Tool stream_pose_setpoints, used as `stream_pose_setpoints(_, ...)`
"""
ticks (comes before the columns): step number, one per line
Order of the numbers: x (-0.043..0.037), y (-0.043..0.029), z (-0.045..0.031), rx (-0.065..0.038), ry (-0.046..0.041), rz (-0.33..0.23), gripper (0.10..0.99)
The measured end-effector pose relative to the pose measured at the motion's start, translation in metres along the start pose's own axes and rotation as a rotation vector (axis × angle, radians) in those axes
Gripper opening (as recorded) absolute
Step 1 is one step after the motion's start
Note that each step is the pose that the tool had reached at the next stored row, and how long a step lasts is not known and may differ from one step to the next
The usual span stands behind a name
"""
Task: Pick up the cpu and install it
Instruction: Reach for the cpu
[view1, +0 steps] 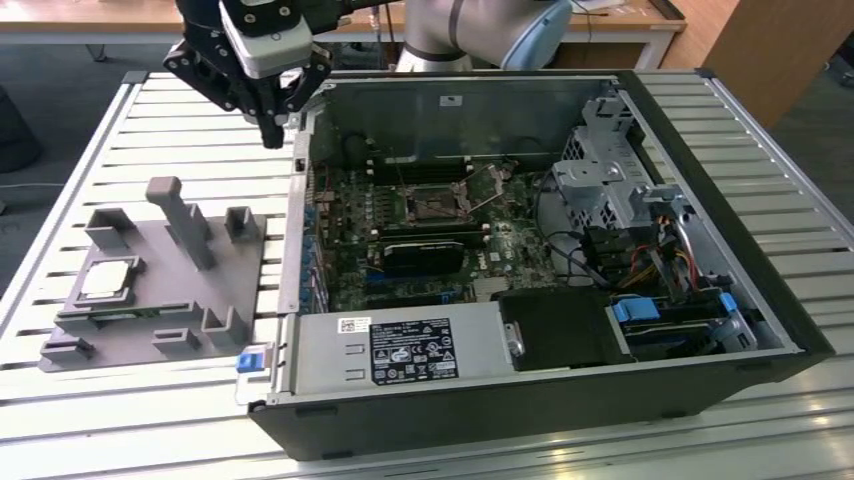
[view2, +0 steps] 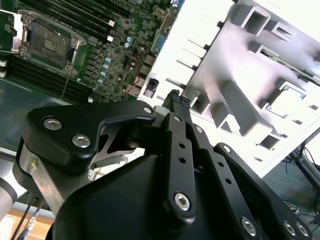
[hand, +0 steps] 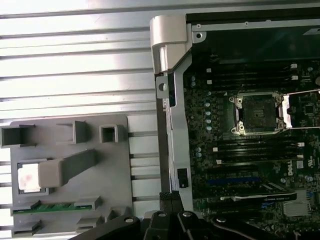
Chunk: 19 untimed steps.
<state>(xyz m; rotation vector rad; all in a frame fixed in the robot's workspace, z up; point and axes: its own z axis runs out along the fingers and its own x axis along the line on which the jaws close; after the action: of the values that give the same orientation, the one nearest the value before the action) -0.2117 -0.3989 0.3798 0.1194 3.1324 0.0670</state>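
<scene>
Well, I have not picked anything up yet. My claw (view1: 274, 128) hangs closed and empty above the edge of the computer case (view1: 454, 110). The cpu (view1: 107, 280) lies in its grey holder (view1: 160, 270) on the worktop (view1: 134, 400). The socket (view1: 434, 207) is open and bare.

light: bright, even | glare: cpu (hand: 26, 180) white in first wrist view | shadow: computer case (view1: 454, 115) interior darker

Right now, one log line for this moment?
gripper: shut, empty | silver-grey square cpu: resting in grey plastic fixture | dark metal-framed socket: empty
</scene>
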Motion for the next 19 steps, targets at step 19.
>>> stream_pose_setpoints(19, 0.0230, -0.0019, 0.0027, 0.001, 0.0063, 0.000, 0.106)
